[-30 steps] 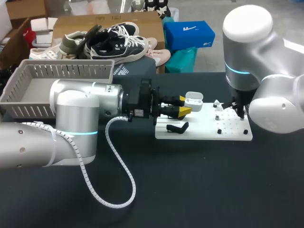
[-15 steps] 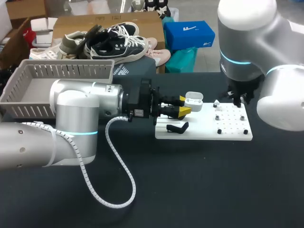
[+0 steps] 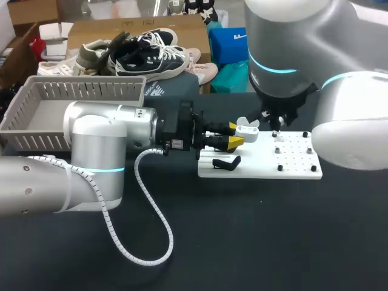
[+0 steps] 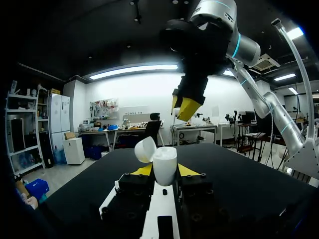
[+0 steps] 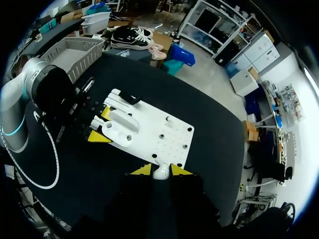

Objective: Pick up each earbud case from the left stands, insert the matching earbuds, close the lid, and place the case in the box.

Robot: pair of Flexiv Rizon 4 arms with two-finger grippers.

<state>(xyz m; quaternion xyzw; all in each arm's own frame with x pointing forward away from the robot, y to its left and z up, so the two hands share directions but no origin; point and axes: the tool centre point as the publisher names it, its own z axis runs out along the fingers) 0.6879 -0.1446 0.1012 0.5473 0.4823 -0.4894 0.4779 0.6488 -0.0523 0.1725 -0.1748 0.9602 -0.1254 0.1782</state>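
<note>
Clamping the open white earbud case [image 4: 164, 158] just above the white stand board [image 3: 298, 168], the left gripper [image 4: 164, 171] presents it. Beyond, the right gripper [image 5: 160, 170] pinches a white earbud [image 5: 161, 174]. Insertion seems to be under way, and the earbud next needs aligning with its socket.

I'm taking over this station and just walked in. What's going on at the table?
The left gripper is shut on an open white earbud case, holding it at the left end of the white board. The right gripper is shut on a small white earbud and hangs above the board, close to the case. The earbud is not yet in the case. The grey basket sits behind the left arm.
</note>
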